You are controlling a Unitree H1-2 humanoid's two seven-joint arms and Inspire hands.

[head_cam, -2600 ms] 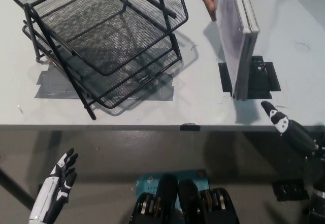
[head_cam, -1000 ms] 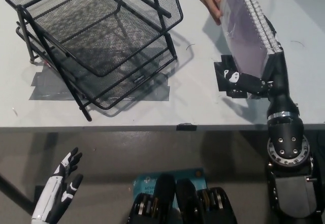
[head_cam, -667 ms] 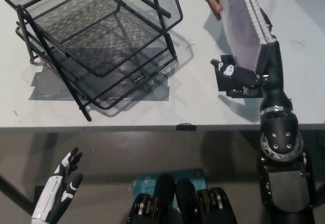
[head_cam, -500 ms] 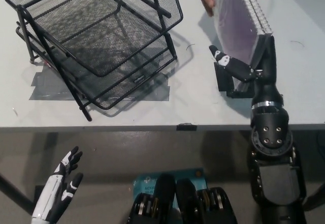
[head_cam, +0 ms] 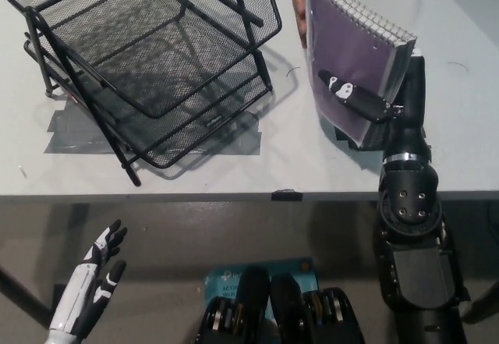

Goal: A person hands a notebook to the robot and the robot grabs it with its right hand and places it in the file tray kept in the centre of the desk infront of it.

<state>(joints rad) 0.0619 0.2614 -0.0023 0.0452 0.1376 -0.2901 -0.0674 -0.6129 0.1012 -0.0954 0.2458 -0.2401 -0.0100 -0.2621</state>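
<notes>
Compared with half a second earlier, the notebook [head_cam: 348,47] is tilted further toward the file tray [head_cam: 148,63], its purple cover now facing up. It is pinched at its lower edge by the black right hand [head_cam: 374,106], while a person's hand [head_cam: 299,1] is seen at its top. The white left hand [head_cam: 93,285] is held just off the desk's near edge, fingers spread.

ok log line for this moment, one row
phase: handover | right robot hand: shut on notebook | person's hand: at notebook's far edge | left robot hand: open, resting low | file tray: holds nothing
</notes>
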